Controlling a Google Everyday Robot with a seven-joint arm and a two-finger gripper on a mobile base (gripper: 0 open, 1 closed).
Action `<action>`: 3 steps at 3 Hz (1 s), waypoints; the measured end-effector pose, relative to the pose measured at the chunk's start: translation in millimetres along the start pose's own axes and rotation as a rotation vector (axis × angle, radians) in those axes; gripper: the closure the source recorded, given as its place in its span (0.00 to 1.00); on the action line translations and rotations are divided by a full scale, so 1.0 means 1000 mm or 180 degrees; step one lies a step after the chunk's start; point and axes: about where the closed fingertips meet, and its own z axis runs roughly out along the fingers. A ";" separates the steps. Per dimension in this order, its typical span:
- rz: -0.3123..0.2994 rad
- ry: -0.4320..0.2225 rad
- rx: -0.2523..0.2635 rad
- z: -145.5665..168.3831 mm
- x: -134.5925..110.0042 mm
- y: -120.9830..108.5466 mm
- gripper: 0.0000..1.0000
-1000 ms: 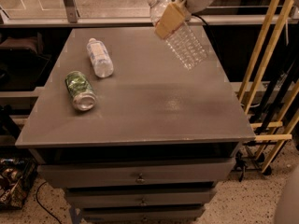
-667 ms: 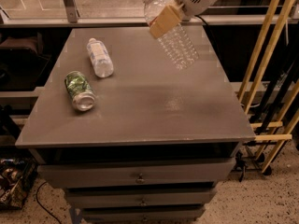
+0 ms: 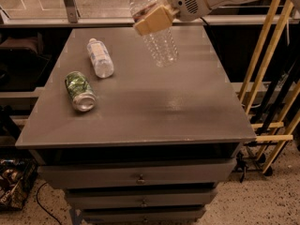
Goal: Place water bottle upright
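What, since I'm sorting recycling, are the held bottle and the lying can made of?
The water bottle, held tilted above the table by the gripper at top centre, looks like clear ribbed plastic: see-through. The can seems metal: shiny rim, green print.

Dim, warm light. Soft sheen at the tabletop [image 3: 187,111] centre. The gripper [image 3: 152,20], at 12 o'clock clamping the water bottle [image 3: 161,48], is brightly lit; drawers [image 3: 93,175] at 6 o'clock lie shadowed.
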 end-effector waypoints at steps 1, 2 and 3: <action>-0.0397 -0.0393 -0.0213 0.006 -0.021 0.018 1.00; -0.1212 -0.0690 -0.0449 0.016 -0.037 0.043 1.00; -0.1096 -0.0650 -0.0483 0.019 -0.028 0.041 1.00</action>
